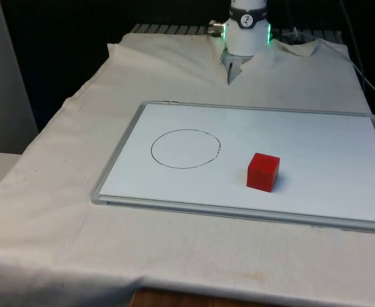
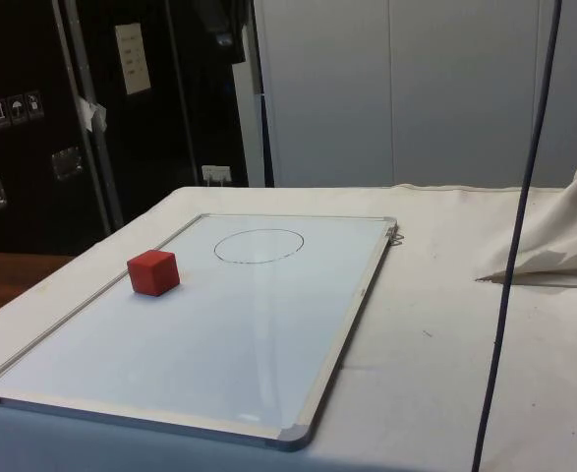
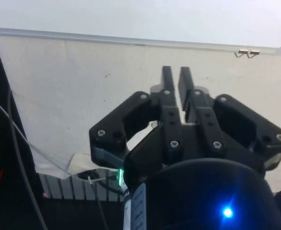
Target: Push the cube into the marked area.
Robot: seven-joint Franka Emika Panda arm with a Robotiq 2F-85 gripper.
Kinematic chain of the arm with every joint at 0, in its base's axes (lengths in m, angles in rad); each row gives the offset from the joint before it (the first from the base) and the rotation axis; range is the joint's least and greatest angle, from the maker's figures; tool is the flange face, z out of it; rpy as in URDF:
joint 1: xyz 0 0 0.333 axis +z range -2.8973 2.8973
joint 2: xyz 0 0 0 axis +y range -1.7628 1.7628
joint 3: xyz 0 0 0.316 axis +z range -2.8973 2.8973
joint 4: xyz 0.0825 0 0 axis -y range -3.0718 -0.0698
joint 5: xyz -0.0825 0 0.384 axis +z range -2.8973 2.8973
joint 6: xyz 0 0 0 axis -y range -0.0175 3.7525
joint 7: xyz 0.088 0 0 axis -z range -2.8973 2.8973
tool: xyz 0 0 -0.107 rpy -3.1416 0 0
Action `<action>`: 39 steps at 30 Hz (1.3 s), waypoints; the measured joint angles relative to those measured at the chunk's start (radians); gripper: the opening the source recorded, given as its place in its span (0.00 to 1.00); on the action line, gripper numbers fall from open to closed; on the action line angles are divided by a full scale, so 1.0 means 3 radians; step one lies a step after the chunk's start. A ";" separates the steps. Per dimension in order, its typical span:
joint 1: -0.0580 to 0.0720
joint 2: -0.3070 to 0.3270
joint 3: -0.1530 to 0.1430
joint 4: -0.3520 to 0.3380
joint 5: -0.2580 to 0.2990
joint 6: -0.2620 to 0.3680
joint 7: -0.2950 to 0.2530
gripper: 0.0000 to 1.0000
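Whiteboard (image 1: 315,147) with a silver frame lies flat on the cloth-covered counter (image 1: 59,192), and on it sits the red cube (image 1: 263,171), resting on the white surface toward the front view's right. A hand-drawn black circle (image 1: 186,148) marks the target area on the board, to the cube's side toward the front view's left; the cube stands apart from the circle's line and wholly outside it. In the side view the cube (image 2: 153,272) sits close to the board's edge facing the dark cabinets, with the circle (image 2: 259,246) further along the board. The end effector (image 1: 229,73) hangs above the cloth beyond the whiteboard's far edge, well apart from the cube and touching nothing. In the wrist view its two black fingers (image 3: 167,79) are pressed nearly together, with a narrow slit between them and nothing held, pointing down at bare cloth just short of the board's frame. A dark cable (image 2: 519,236) hangs across the side view over the cloth.
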 measured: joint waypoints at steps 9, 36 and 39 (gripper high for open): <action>0.0023 0.0063 0.0093 0.0063 0.0003 0.0037 0.0113 0.00; 0.0090 0.0830 0.0417 0.0747 0.0090 0.0167 0.0400 0.00; 0.0103 0.0970 0.0447 0.0873 0.0087 0.0183 0.0430 0.00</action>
